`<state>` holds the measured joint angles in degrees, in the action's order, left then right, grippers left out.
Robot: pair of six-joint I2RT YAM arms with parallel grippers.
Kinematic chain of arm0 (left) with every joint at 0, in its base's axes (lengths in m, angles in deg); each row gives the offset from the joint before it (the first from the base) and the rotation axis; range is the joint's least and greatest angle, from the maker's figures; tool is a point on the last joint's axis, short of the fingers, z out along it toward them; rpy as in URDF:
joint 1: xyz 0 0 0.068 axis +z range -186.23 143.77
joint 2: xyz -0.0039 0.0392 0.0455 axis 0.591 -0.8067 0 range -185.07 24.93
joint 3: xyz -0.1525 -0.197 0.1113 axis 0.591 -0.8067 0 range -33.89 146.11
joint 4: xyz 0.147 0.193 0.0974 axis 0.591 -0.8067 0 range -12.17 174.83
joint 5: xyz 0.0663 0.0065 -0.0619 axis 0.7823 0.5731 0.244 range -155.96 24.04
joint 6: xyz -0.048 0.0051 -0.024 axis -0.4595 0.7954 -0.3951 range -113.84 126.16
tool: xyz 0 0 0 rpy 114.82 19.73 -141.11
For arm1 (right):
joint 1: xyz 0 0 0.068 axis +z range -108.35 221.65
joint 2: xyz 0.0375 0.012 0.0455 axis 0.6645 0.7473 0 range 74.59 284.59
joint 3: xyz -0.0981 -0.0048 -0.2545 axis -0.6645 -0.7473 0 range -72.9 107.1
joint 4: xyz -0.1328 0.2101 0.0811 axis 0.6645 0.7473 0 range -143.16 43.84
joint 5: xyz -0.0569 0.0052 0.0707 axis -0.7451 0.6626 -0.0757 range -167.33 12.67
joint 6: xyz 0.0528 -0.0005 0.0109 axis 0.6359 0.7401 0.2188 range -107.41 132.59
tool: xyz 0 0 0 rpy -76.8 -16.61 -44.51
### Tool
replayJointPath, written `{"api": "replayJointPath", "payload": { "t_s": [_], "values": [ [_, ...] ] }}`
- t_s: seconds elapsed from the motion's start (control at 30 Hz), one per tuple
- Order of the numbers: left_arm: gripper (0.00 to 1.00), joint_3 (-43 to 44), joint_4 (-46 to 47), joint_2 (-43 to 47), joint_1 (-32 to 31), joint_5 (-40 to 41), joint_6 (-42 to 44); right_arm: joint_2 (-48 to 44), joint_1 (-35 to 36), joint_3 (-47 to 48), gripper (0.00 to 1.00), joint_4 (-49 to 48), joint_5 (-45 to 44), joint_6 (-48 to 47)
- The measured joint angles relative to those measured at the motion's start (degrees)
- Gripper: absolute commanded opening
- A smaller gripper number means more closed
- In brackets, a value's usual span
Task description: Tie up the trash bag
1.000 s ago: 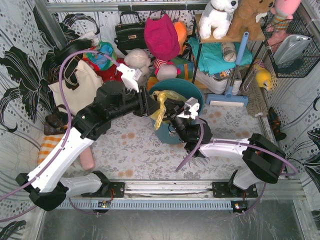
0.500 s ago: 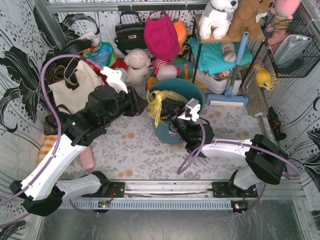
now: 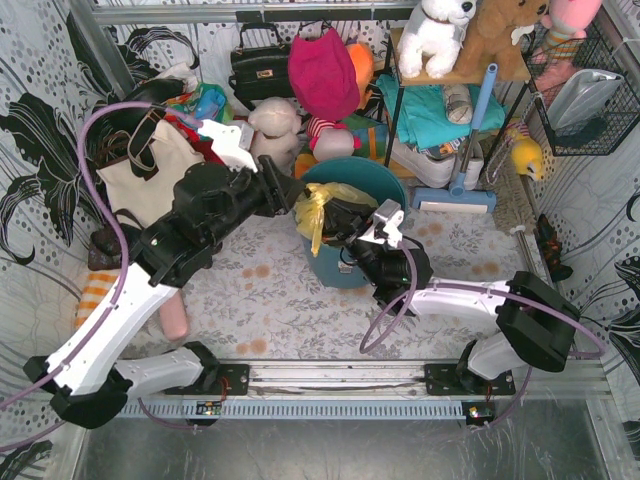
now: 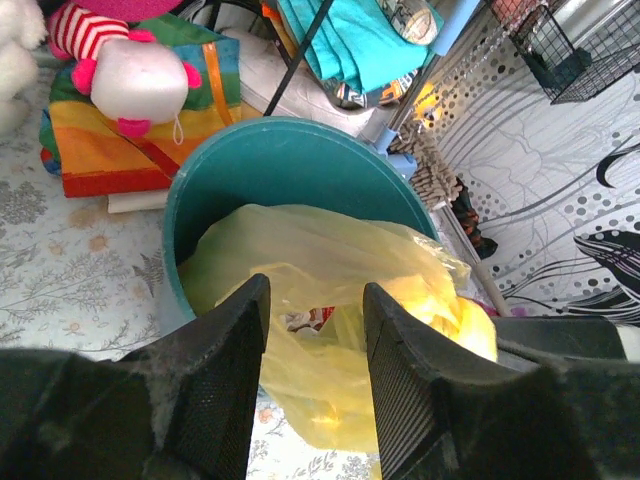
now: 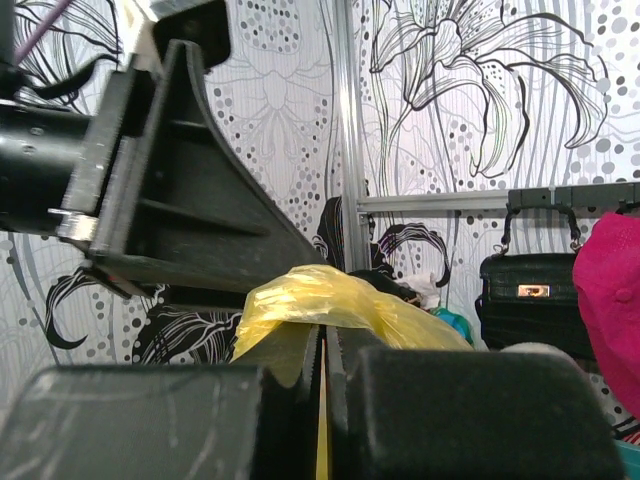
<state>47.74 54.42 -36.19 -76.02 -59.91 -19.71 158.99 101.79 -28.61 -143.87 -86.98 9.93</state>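
i sit in a test booth dressed as a cluttered home corner, flower-print wall panels (image 3: 40, 150) on metal framing (image 3: 250, 13), bare metal rail (image 3: 340, 378) at my base, stuffed toys (image 3: 437, 35), black handbag (image 3: 262, 66), folded towels (image 3: 430, 105), wire basket (image 3: 585, 100), floral tablecloth (image 3: 270, 300)

the left gripper (image 3: 291, 196), which had pulled away to the left half a second ago, has swung right again to the left rim of the bin (image 3: 372, 178). the trash bag (image 3: 320, 205), a hanging strand earlier, now sits bunched higher.
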Motion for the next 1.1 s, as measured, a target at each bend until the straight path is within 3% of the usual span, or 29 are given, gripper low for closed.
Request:
{"api": "replayJointPath", "payload": {
  "t_s": [0.5, 1.1],
  "values": [
    [0.56, -1.44, 2.34, -1.64, -0.02, -1.99, 3.65, -2.43, 0.0, -2.14, 0.0, -0.24, 3.34, 0.22],
    [0.56, -11.76, 18.88, -2.84, 1.6, -7.8, 2.62, -3.17, 0.02, -2.89, 0.0, -0.63, 8.09, -0.83]
  ]
}}
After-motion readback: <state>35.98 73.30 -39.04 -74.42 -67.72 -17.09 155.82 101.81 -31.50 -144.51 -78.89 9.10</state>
